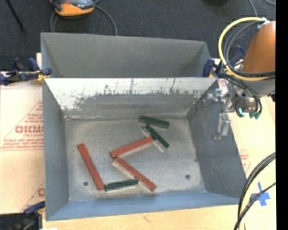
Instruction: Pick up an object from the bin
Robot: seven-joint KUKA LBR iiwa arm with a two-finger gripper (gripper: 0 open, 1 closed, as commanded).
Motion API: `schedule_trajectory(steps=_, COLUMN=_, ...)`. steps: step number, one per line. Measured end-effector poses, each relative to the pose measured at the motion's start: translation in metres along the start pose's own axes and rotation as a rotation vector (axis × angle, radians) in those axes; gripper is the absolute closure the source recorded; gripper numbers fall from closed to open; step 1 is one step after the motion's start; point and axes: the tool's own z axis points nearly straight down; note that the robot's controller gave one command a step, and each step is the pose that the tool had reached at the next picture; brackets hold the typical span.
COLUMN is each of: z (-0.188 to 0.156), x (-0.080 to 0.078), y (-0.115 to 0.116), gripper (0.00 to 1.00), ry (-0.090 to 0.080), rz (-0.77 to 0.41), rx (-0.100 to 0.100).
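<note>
1. The two-finger metal gripper [224,124] hangs over the sloping right wall of the grey metal bin [216,164], near its far right corner. I cannot tell how far open it is, nor whether it holds anything.
2. Nearest it, to its left in the view on the bin floor, lies a short dark green flat stick [154,122].
3. Just below that, a second dark green stick with a pale edge [158,138] lies slantwise.
4. Touching its end, farther left, is a long orange-red flat stick [132,147].
5. Farther and lower, a red-and-tan stick [134,173] meets a third dark green stick [121,185].
6. Farthest left lies a red flat stick [90,166].
</note>
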Motion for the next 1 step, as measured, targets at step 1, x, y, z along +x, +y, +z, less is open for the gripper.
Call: schedule_trajectory(steps=1, z=-0.0051, x=-0.0017, y=0.0008, gripper=0.0, ry=-0.008, rz=-0.004, rx=0.002)
